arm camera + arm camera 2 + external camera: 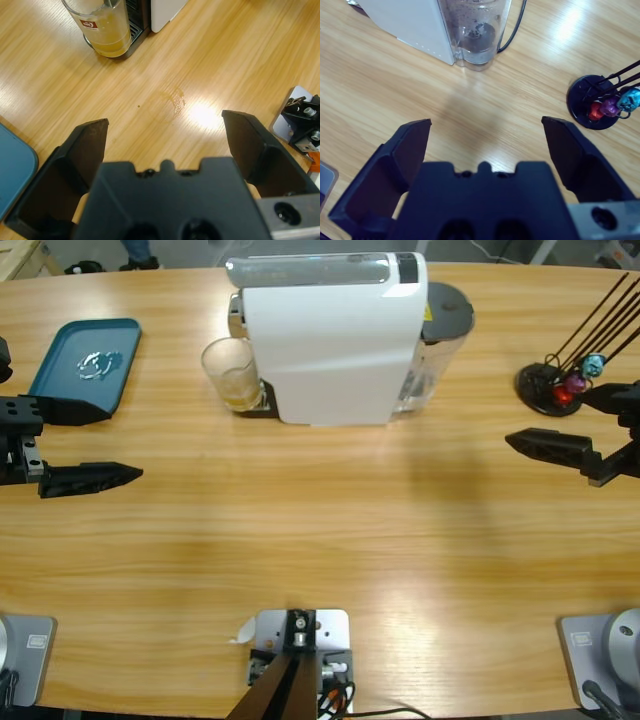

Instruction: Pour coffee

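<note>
A clear glass tumbler [232, 372] stands on the drip tray at the left side of the white coffee machine [330, 340]. A shallow layer of amber coffee [238, 393] lies in its bottom. In the left wrist view the tumbler [102, 25] with the coffee [107, 46] is at the top left, well ahead of the jaws. My left gripper [122, 445] [165, 122] hovers open and empty at the table's left edge. At the right edge my right gripper [548, 417] [485, 122] is open too, holding nothing, facing the machine's water tank [477, 32].
A teal tray [60, 380] with a small puddle of liquid lies at the back left. A black capsule stand [548, 388] [594, 102] with coloured capsules and thin rods sits at the back right. A small wet stain [175, 97] marks the wood ahead of the left gripper.
</note>
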### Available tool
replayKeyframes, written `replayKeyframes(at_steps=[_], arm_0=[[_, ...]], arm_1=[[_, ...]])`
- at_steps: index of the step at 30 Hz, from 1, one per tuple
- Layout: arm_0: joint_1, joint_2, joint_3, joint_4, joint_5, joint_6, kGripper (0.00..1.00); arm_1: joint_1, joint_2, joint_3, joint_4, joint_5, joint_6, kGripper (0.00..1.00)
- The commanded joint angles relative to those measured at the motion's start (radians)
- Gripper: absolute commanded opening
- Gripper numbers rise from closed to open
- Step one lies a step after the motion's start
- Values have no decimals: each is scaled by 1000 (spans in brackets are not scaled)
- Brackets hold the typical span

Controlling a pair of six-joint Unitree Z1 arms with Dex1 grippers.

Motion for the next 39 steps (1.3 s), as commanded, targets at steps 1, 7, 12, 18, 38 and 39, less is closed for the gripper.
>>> replayKeyframes(at_steps=[1, 7, 12, 18, 38, 39], arm_0=[[7, 33, 36, -10, -17, 4, 991], [7, 32, 36, -10, -17, 4, 991], [7, 30, 36, -10, -17, 5, 991], [7, 30, 36, -10, -16, 5, 991], [7, 34, 42, -11, -7, 4, 991], [7, 36, 42, -12, -7, 4, 991]], arm_1=[[11, 29, 32, -6, -13, 10, 1000], [11, 29, 32, -6, -13, 10, 1000], [11, 28, 32, -6, -13, 10, 1000], [11, 29, 32, -6, -13, 10, 1000], [11, 71, 32, -17, 0, 10, 1000], [11, 69, 32, -17, 0, 10, 1000]])
